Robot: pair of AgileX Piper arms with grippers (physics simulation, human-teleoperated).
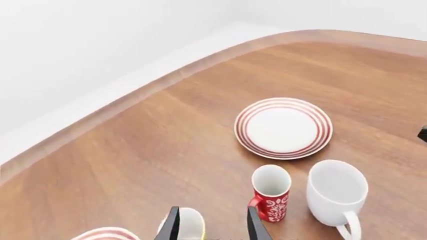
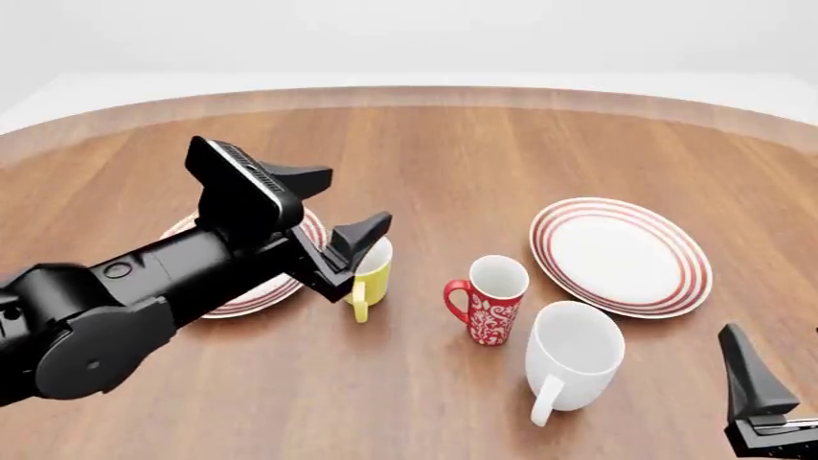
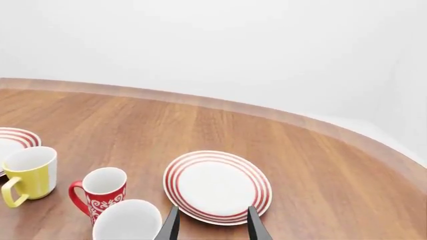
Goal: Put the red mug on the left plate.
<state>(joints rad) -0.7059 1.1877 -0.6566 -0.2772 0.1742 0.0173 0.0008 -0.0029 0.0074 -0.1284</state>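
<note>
The red mug (image 2: 492,302) with its white floral pattern stands upright mid-table, handle toward the left, between a yellow mug (image 2: 371,273) and a white mug (image 2: 572,355). It also shows as the red mug (image 1: 272,192) and the red mug (image 3: 103,192). The left plate (image 2: 249,292) lies left of the mugs, largely hidden by my left arm. My left gripper (image 2: 358,254) hovers open over the yellow mug, a short way left of the red mug. At the near right my right gripper (image 2: 771,350) is open and holds nothing.
An identical ringed plate (image 2: 620,254) lies to the right of the mugs. The white mug lies nearest my right gripper, its handle toward the front. The rounded far edge of the wooden table (image 2: 422,96) meets a white background.
</note>
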